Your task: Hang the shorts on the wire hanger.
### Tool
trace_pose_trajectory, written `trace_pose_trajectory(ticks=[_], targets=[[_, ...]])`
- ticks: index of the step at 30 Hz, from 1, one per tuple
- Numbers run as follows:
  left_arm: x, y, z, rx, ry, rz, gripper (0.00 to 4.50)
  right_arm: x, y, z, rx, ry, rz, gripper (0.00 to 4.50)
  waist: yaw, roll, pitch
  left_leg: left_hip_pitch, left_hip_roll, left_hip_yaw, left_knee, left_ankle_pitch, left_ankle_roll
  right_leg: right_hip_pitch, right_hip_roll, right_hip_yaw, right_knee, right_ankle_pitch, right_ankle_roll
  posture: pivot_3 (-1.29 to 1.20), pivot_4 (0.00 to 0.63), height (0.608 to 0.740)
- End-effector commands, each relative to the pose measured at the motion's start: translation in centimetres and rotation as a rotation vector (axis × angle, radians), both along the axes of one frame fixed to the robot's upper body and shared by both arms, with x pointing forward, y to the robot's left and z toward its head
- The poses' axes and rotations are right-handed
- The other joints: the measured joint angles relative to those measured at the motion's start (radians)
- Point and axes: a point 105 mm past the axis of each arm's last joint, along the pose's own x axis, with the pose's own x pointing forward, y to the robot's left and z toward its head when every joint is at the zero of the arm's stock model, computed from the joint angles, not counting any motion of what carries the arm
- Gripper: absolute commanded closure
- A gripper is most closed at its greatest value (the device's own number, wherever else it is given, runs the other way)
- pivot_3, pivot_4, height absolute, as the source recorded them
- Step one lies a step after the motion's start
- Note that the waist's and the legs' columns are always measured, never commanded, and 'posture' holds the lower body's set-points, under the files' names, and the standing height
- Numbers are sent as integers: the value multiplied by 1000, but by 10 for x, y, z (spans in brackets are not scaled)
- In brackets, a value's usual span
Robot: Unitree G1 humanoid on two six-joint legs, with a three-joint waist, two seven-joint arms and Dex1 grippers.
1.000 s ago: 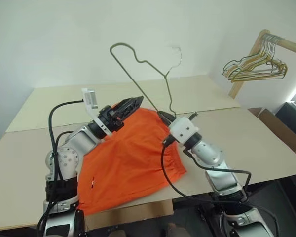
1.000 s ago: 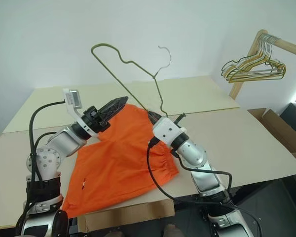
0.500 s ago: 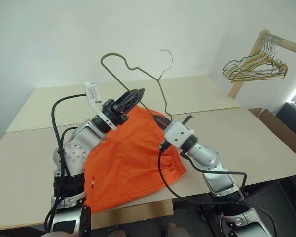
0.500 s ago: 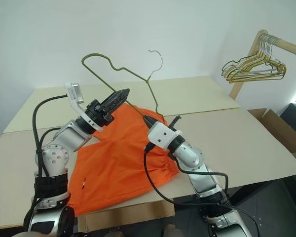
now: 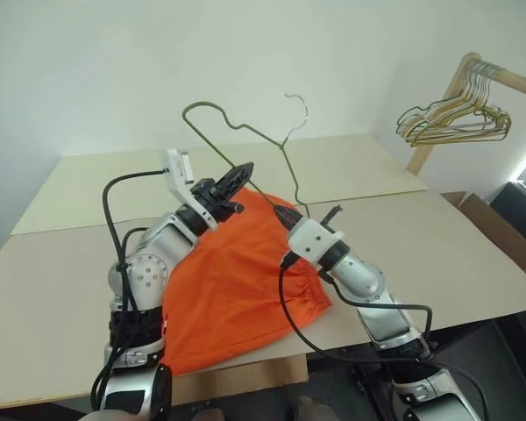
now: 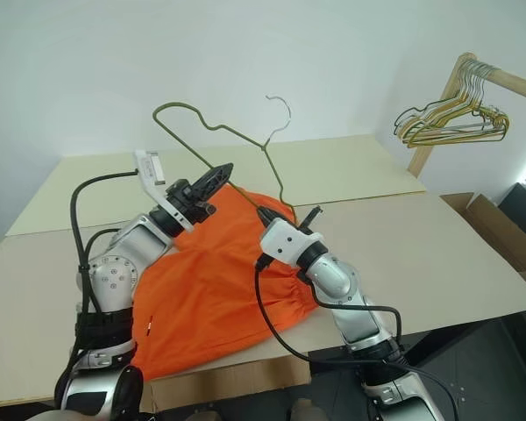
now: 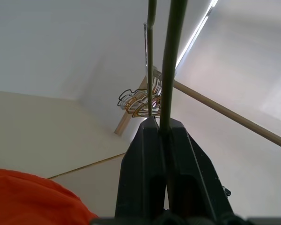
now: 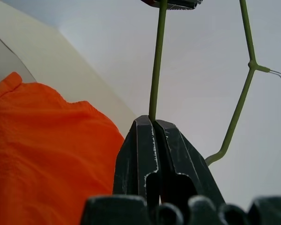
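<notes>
Pale walls rise behind a beige table (image 5: pixel 61 263) made of joined boards. On it lies one pair of shorts (image 5: pixel 237 281), bright orange, spread flat between the two arms, its near edge reaching the table's front edge. One wire hanger (image 5: pixel 245 132), thin and olive-brown, stands tilted in the air above the shorts, hook uppermost — both grippers have hold of it. The left gripper (image 5: pixel 239 174) has its two black fingers pressed together on the wire of the long straight side. The right gripper (image 5: pixel 291 219) is likewise clamped tight on the wire's lower end, just above the shorts' far edge. At the right a wooden rail (image 5: pixel 495 74) carries a bunched cluster of gold and green hangers (image 5: pixel 456 114); they overlap too closely to count. A cardboard box (image 5: pixel 500 232) beside the table is cut off by the picture's edge.
</notes>
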Motion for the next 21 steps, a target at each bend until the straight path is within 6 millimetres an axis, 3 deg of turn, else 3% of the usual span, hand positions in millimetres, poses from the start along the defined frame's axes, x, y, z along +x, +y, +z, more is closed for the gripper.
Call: trace_pose_trajectory(ticks=[1, 6, 8, 11, 15, 21], targets=[[-1, 1, 15, 38, -93, 28, 4500, -2, 1, 15, -18, -85, -3, 3395, 0, 0, 0, 0, 0, 0, 0, 0, 0, 0, 0, 0, 0, 0, 0, 19, 0, 740], [-1, 11, 20, 40, -129, 37, 4500, -5, -3, 23, 1, -131, -3, 1581, -1, 0, 0, 0, 0, 0, 0, 0, 0, 0, 0, 0, 0, 0, 0, 17, 0, 740], [-8, 23, 26, 52, -174, 23, 4500, -11, -11, 42, 154, -7, 85, 913, -2, 0, 0, 0, 0, 0, 0, 0, 0, 0, 0, 0, 0, 0, 0, 15, 0, 740], [-23, 34, 39, 52, -258, -56, 4500, -27, -18, 55, 253, 223, 305, 913, -2, 0, 1, -1, 1, -1, 0, 0, 0, -1, 0, 0, 0, 0, 0, 16, 0, 740], [-44, 57, 62, 20, -367, -188, 4500, -29, -48, 67, 321, 605, 509, 913, -2, 0, 1, -1, 1, -2, 0, 0, 0, 1, 0, -1, -3, 0, 0, 14, 0, 740], [-69, 70, 75, 33, -524, -335, 4500, -38, -65, 73, 230, 877, 710, 913, -3, 0, 1, 2, 4, 0, 0, 0, 1, 5, 4, -5, -8, 0, 0, -15, 0, 740]])
